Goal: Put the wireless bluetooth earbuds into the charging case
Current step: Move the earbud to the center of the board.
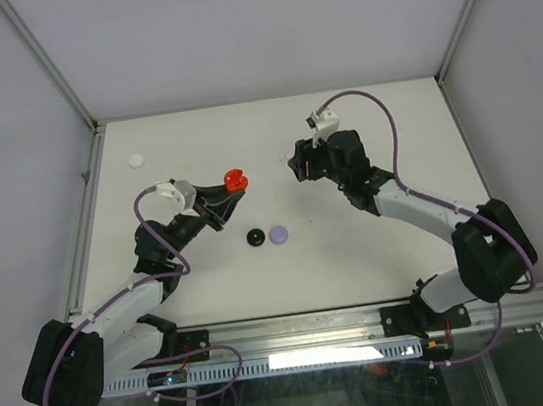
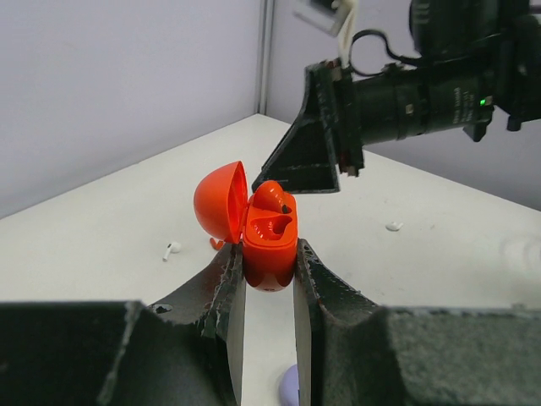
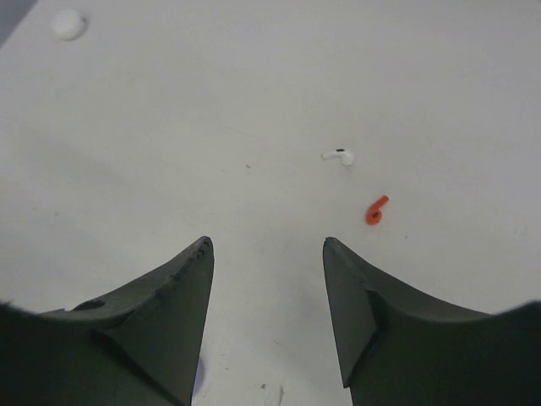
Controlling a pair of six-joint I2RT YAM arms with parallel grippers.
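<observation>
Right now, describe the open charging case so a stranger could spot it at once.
Over the white table, find the left gripper. Clamped between its fingers is the red charging case, lid hinged open. The black case and lavender case nearby lie unheld on the table.

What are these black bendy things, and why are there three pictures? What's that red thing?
They are two robot arms bolted to a white table. One picture looks down from above; the other two come from small cameras on the wrists. The left arm's fingers pinch an open red case, with what looks like one red earbud seated inside. The right arm's fingers are open and empty. On the table lie a loose red earbud, a white earbud, a black case, a lavender case and a white case.
</observation>
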